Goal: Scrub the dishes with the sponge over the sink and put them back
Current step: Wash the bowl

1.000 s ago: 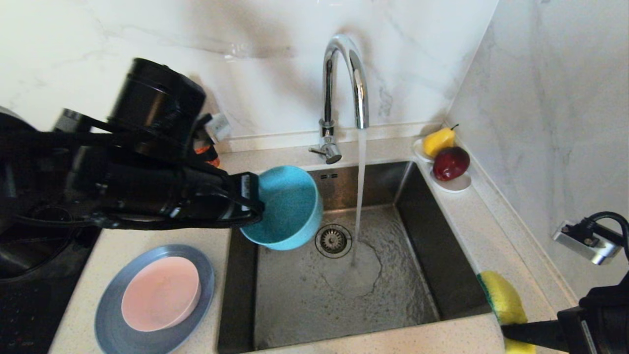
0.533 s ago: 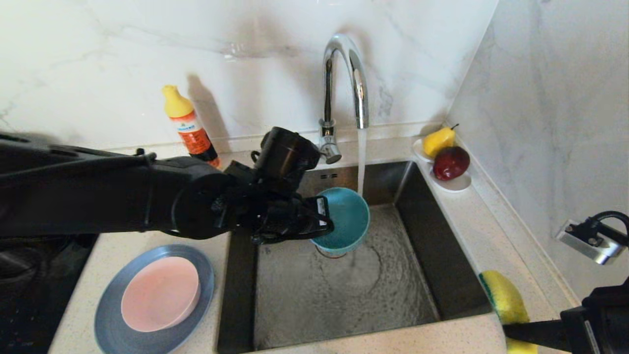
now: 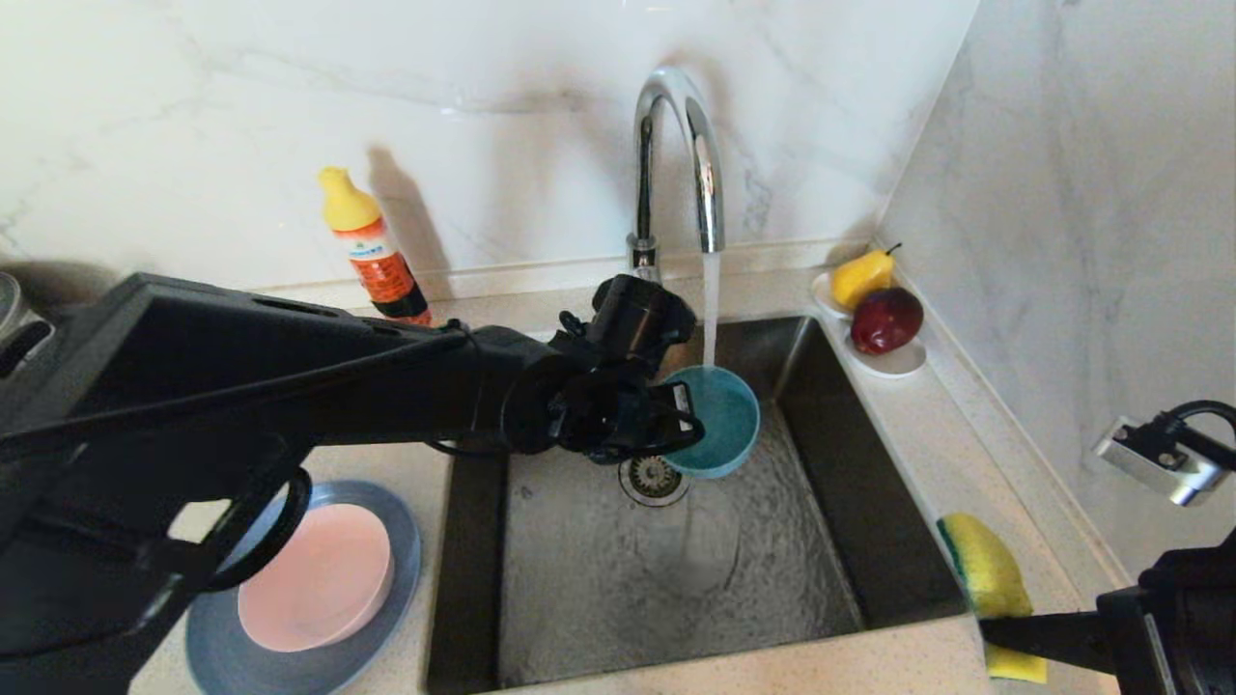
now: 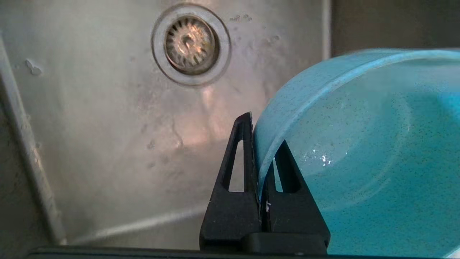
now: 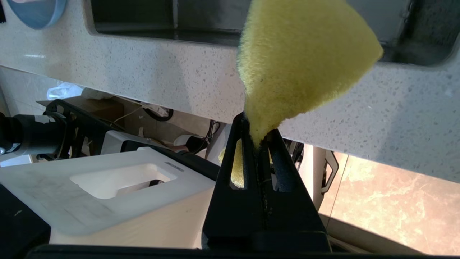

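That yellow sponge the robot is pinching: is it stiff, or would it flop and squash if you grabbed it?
Probably soft: in the right wrist view the sponge narrows sharply where the right hand clamps it, then fans out wide above. It likely springs back when released. It looks light too, standing up from that small pinch without drooping, though it could get heavier and floppier once wet.

I see the sink (image 3: 830, 541) at frame centre, the small bowl (image 3: 719, 425) over it beneath the tap (image 3: 676, 154). Lower left, the shallow bowl (image 3: 319, 579) sits on the plate (image 3: 386, 618); the sponge (image 3: 985, 579) lies lower right.
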